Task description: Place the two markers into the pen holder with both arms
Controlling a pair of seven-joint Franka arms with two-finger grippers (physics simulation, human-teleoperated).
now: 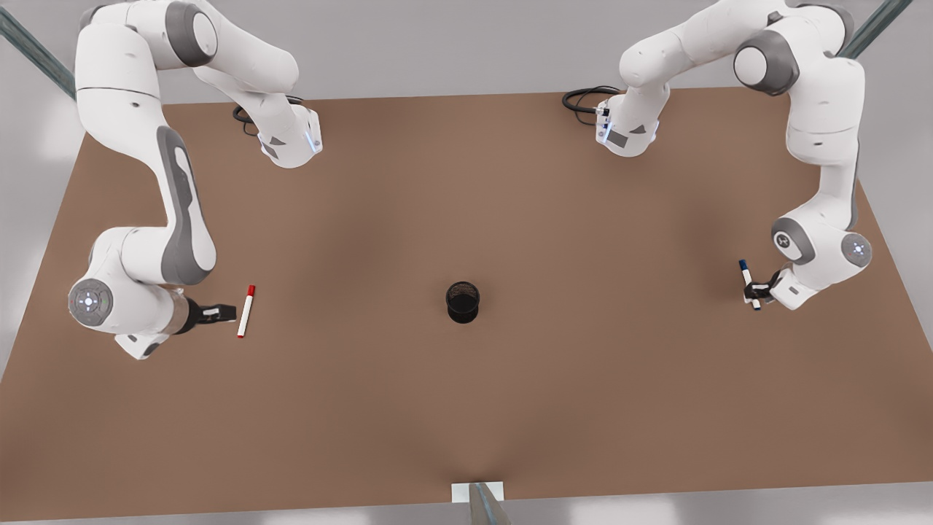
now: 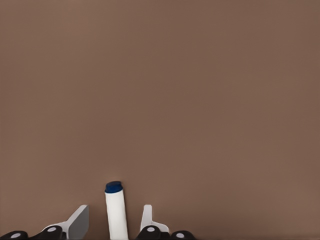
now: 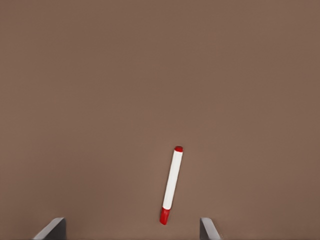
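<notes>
Left gripper (image 1: 756, 292): fingers apart, straddling slim white blue-capped marker (image 1: 748, 283), axis between them. Right gripper (image 1: 227, 313): spread wide, red-capped marker (image 1: 246, 311) lying just beside, crosswise. Black mesh pen holder (image 1: 463, 302) mid-counter (image 1: 466, 408), well apart.

Brown table (image 1: 466, 408) bears red marker (image 1: 246, 311) and pen holder (image 1: 463, 302).

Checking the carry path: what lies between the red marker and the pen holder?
Nothing. In the front view, bare table runs from the red marker to the pen holder.
</notes>
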